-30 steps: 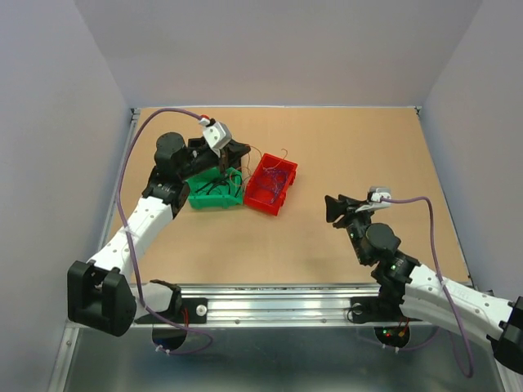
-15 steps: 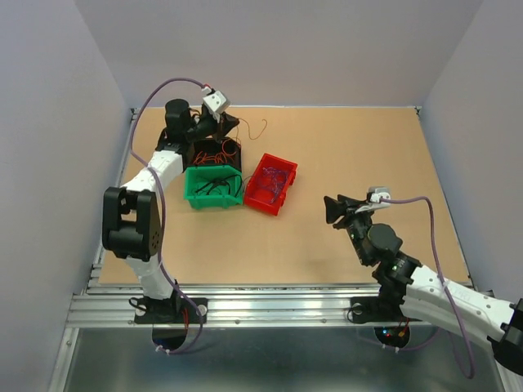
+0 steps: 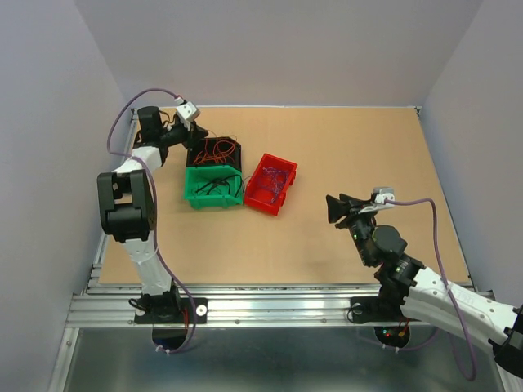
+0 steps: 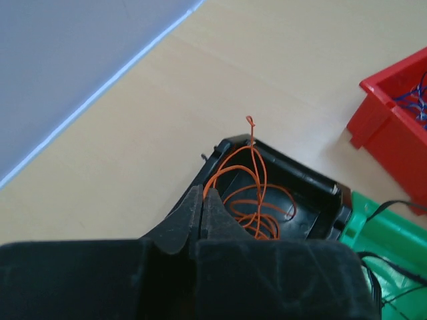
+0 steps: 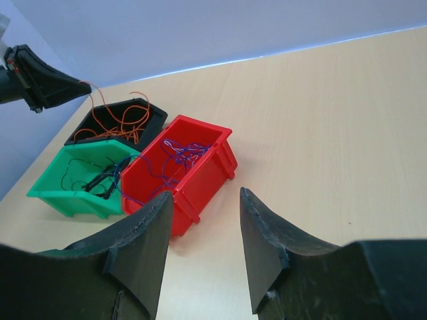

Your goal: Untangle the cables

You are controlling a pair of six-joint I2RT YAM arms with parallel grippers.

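Left jaws now farther back, one orange cable (image 4: pixel 257 223) between them — three bins (image 3: pixel 214 202).

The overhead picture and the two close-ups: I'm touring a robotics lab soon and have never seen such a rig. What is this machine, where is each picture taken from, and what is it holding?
Two robot arms, the left arm and the right arm, are bolted at the near edge of a table. The overhead picture comes from a fixed camera above and behind them. Each close-up comes from a camera on one wrist, looking past its own tool. On the table stand a black bin with orange cables, a green bin with black cables and a red bin with purple-blue cables. The left tool is shut, pinching one orange cable. The right tool is open and holds nothing.
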